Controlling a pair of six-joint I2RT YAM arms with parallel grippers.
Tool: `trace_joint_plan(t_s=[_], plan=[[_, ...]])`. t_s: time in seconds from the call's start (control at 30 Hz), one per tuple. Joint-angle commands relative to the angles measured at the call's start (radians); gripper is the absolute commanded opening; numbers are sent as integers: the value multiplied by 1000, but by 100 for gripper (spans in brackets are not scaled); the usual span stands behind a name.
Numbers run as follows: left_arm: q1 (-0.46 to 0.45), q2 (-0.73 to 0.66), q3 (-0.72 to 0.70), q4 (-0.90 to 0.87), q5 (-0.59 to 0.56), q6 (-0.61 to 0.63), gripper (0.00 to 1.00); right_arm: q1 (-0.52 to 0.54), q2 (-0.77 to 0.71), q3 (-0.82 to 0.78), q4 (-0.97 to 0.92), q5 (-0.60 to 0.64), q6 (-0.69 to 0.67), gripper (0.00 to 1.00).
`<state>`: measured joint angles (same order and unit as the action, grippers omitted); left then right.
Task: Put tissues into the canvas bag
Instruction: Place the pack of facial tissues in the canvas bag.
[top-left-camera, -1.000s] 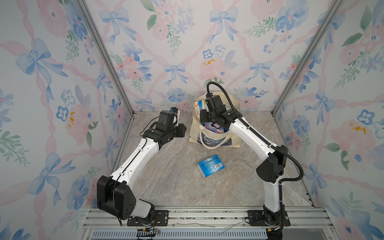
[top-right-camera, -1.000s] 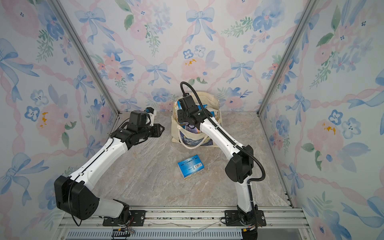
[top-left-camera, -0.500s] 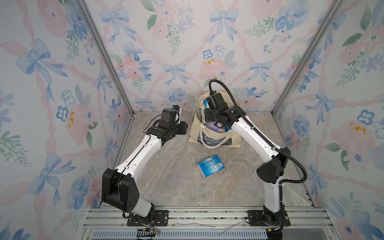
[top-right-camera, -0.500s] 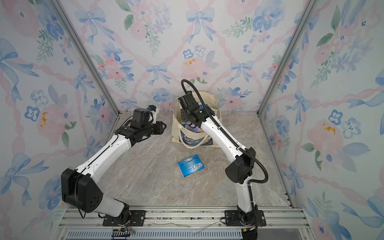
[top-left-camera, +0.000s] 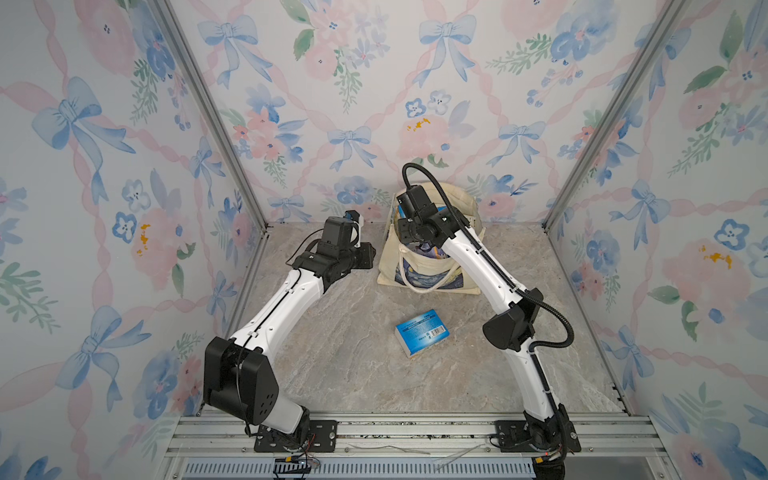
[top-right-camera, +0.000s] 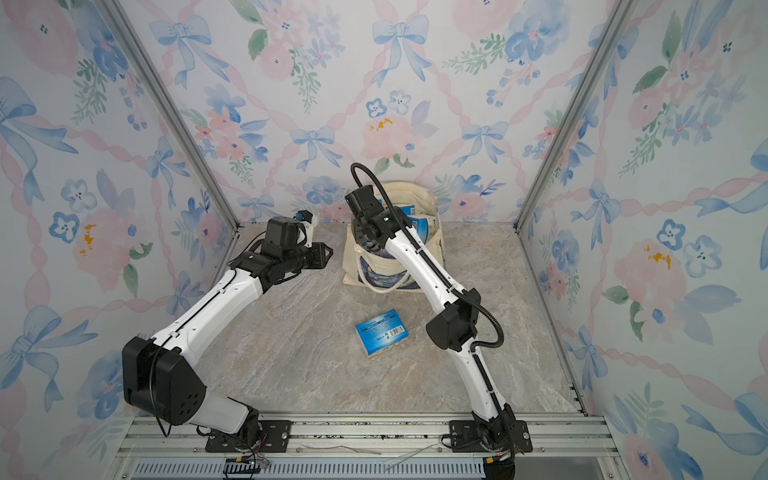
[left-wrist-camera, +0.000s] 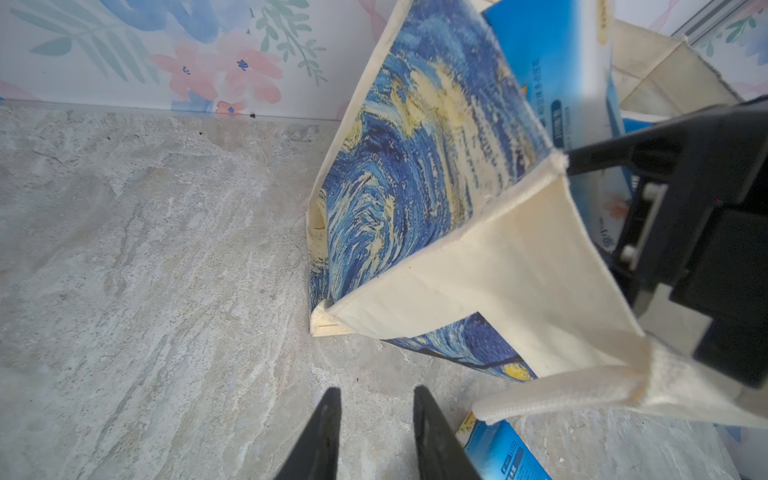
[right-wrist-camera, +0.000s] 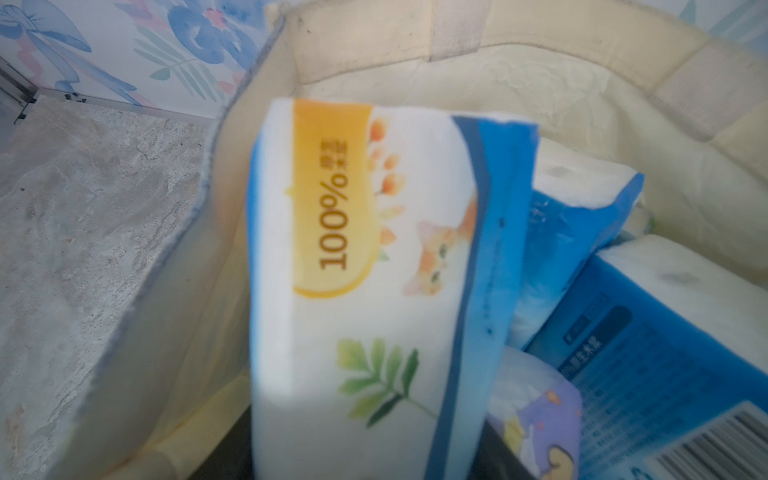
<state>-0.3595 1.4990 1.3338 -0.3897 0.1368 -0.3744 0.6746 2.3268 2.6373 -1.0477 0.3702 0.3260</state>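
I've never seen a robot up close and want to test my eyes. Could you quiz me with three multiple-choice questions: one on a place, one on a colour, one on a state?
1. Where does the loose blue pack lie?
A) inside the bag
B) on the table, on the near side of the canvas bag
C) on an arm

2. What colour is the bag's print?
A) red
B) green
C) blue with yellow

3. How is the left gripper?
A) open, empty
B) shut on a handle
C) holding a pack

Answers: 1 B, it lies alone on the marble top; 2 C, the swirls show in the left wrist view; 3 A, there is a bare gap between its fingers.
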Motion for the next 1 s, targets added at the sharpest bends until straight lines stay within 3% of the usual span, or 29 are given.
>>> trace_joint_plan(t_s=[0.0, 0.07, 0.13, 0.33, 0.6, 0.83, 0.97], plan=[[-11, 11, 13, 14, -8, 14, 33, -12, 18, -21, -10, -128, 13, 59], [-14, 8, 12, 14, -8, 15, 33, -12, 2, -62, 42, -183, 24, 61], [-13, 1, 6, 13, -12, 16, 33, -11, -19, -103, 83, -207, 28, 69], [-13, -19, -7, 13, -29, 20, 32, -12, -136, -266, 187, -176, 8, 78], [-16, -19, -13, 13, -35, 20, 32, -37, -422, -628, 481, -255, 6, 83], [-18, -15, -18, 14, -38, 15, 32, -95, -595, -808, 629, -391, 50, 84], [-23, -12, -38, 13, -28, 14, 21, -131, -711, -925, 688, -463, 63, 84]])
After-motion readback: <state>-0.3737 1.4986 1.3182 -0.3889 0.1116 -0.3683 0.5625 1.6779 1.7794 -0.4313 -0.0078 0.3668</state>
